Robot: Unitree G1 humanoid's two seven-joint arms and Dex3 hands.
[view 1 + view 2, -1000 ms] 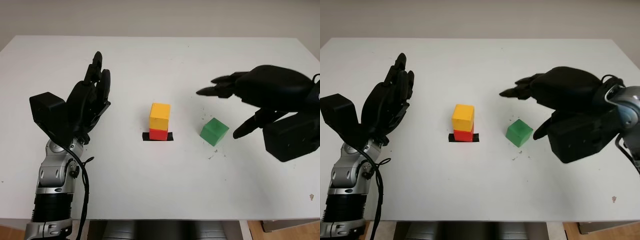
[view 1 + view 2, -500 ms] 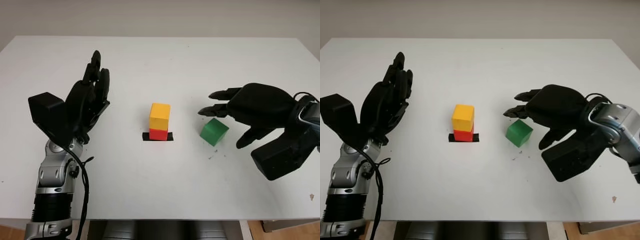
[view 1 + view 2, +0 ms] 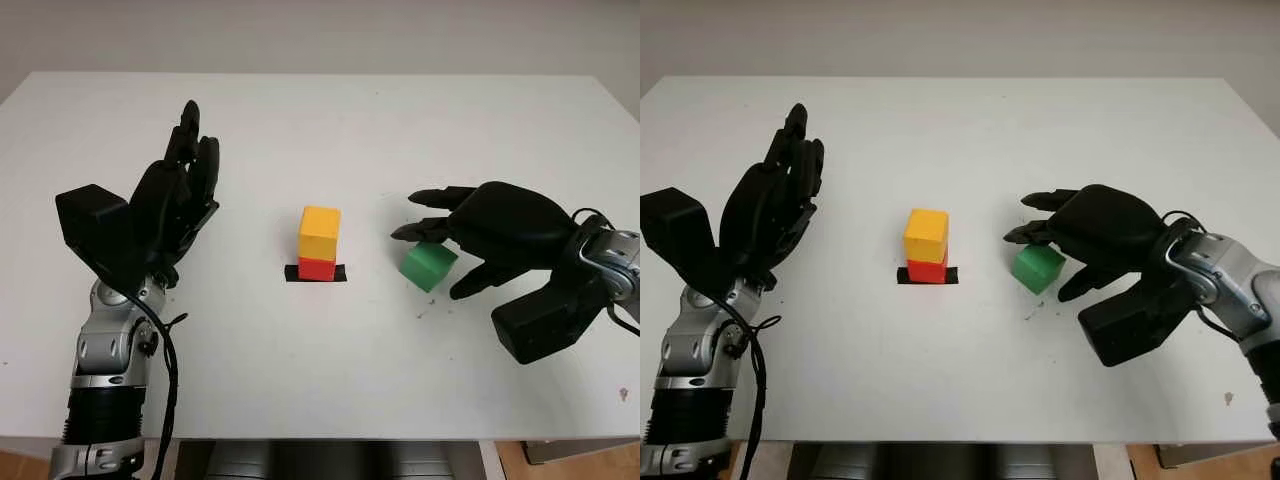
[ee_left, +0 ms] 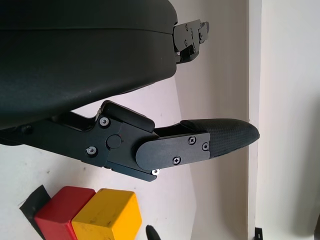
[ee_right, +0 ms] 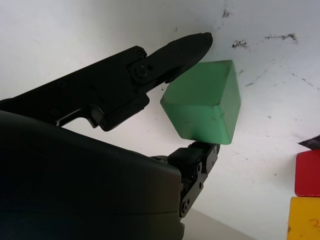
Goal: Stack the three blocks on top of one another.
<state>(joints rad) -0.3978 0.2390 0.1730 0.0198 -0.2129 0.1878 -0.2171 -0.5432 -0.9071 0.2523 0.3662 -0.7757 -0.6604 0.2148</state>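
White surface (image 3: pixel 330 380), head view: yellow block (image 3: pixel 320 232) atop red block (image 3: pixel 317 268) at centre; green block (image 3: pixel 429 266) at 3 o'clock beside them. Right hand (image 3: pixel 478 232) cupped over green, not yet clenched. Left hand (image 3: pixel 172 205) released, raised at 9 o'clock.

Right wrist view: fingers (image 5: pixel 170 55) flanking green block (image 5: pixel 202 107). Step in hand: grasping; next, a firm pinch and lift onto yellow.

A yellow block (image 3: pixel 320 231) sits on a red block (image 3: pixel 317 268); green block (image 3: pixel 428 266); black tape (image 3: pixel 316 274); white desk (image 3: pixel 330 140).
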